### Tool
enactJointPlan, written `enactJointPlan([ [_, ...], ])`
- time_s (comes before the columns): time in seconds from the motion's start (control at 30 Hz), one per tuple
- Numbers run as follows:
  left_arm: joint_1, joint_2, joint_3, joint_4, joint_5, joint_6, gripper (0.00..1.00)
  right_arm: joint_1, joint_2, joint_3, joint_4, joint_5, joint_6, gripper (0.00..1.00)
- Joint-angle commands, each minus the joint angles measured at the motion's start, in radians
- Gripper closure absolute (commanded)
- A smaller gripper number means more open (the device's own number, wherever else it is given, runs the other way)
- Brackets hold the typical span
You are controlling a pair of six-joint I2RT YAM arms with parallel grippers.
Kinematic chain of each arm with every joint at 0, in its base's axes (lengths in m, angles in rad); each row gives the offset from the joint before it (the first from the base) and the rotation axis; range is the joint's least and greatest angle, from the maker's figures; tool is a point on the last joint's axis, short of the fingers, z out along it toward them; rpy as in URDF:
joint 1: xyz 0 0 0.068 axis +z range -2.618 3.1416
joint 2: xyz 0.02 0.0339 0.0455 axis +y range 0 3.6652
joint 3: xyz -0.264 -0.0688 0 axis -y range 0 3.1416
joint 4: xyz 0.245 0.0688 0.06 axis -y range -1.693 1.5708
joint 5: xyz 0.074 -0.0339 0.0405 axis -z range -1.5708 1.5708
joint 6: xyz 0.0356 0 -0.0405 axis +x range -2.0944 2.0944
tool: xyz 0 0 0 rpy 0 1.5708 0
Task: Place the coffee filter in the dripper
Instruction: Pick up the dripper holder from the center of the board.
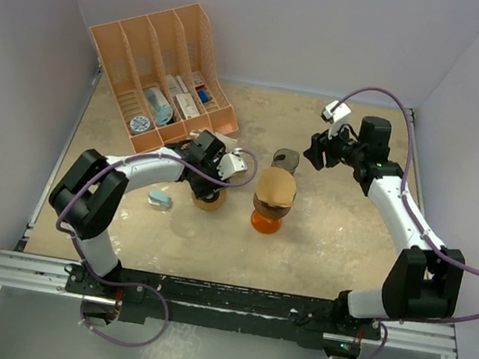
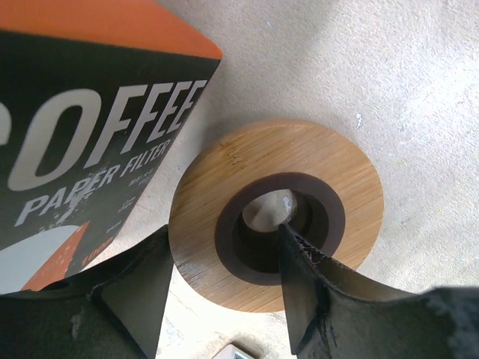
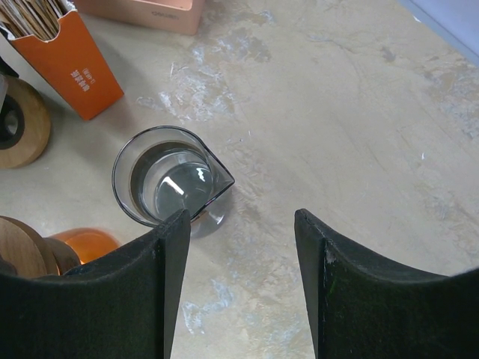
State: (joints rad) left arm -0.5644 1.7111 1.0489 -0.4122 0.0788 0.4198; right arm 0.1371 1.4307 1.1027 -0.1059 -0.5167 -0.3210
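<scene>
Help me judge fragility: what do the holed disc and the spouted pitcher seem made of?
Disc: likely bamboo, matte, with striped grain; its dark inner collar may be plastic. Pitcher: looks like clear glossy glass, see-through with reflections.

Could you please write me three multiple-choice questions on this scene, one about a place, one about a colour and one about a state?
1. What stands right beside the wooden ring? A the coffee filter box; B a kettle; C a mug.
2. What colour is the slotted rack? A green; B pale orange; C white.
3. How is the right gripper? A shut on a spoon; B shut on a mug; C open, holding nothing.
Answers: 1 A, the box rises next to the ring's edge. 2 B, its walls show pale orange at the back left. 3 C, its fingers stand apart over bare table.
</scene>
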Motion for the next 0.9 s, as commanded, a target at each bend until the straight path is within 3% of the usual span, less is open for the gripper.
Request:
enactJointPlan([
  [0.0, -0.035, -0.008, 0.025, -0.013, 0.050, 0.022, 0.49, -0.004, -0.044, -0.010, 0.039, -0.019, 0.007, 0.39],
  [0.3, -0.052, 0.002, 0.038, -0.029, -0.011, 0.038, 0.64, -0.004, -0.040, -0.008, 0.036, -0.024, 0.007, 0.39],
  [0.47, -0.052, -0.010, 0.070, -0.127, 0.050, 0.094, 0.75, -0.003, -0.035, 0.000, 0.029, -0.026, 0.007, 0.39],
  [0.87, -0.052, -0.092, 0.196, -0.233, 0.115, 0.131, 0.83, -0.005, -0.050, -0.003, 0.029, -0.022, 0.001, 0.38],
])
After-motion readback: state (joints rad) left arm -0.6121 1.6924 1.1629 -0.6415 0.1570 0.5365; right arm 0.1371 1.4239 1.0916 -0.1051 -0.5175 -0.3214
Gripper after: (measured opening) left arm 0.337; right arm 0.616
